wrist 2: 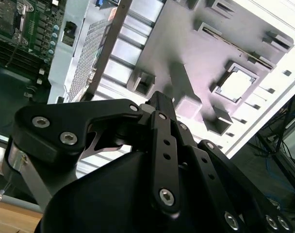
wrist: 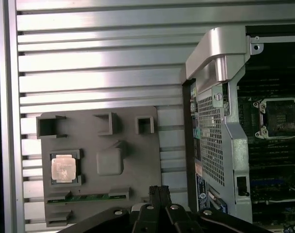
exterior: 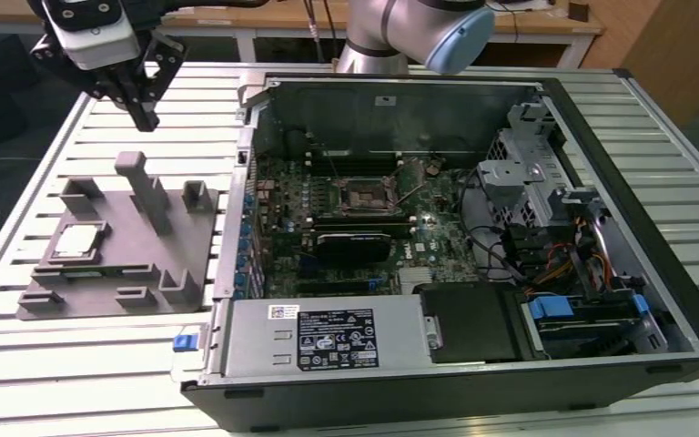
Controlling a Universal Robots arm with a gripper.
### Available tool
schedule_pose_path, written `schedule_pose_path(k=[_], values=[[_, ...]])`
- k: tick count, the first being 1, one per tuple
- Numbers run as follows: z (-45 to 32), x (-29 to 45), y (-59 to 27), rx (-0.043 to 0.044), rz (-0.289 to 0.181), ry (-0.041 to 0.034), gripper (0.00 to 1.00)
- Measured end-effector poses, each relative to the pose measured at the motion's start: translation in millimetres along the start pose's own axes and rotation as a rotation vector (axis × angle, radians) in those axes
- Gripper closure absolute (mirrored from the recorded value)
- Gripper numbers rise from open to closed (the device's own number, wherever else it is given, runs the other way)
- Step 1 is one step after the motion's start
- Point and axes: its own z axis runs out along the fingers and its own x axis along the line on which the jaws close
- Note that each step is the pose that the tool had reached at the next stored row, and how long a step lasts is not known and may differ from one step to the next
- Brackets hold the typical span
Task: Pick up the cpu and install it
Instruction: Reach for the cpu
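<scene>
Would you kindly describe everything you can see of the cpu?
The cpu is a small flat square chip with a silvery metal top. It lies flat, top up, in a square recess of the grey holder on the slatted table, on the exterior view's left of the open computer case. Only the holder touches it; the gripper hangs well clear.

cpu [exterior: 79,239]: open above | fixture posts [exterior: 146,189] close beside (tall, upright)
</scene>
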Motion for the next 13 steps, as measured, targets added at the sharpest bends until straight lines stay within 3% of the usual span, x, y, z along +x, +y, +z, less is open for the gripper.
schedule_pose_path(k=[8,13], values=[[0.6,14.7,-1.2,0.0,0.0,0.0,0.89],[1.0,29.5,-2.3,0.0001,0.0,0.0017,0.89]])
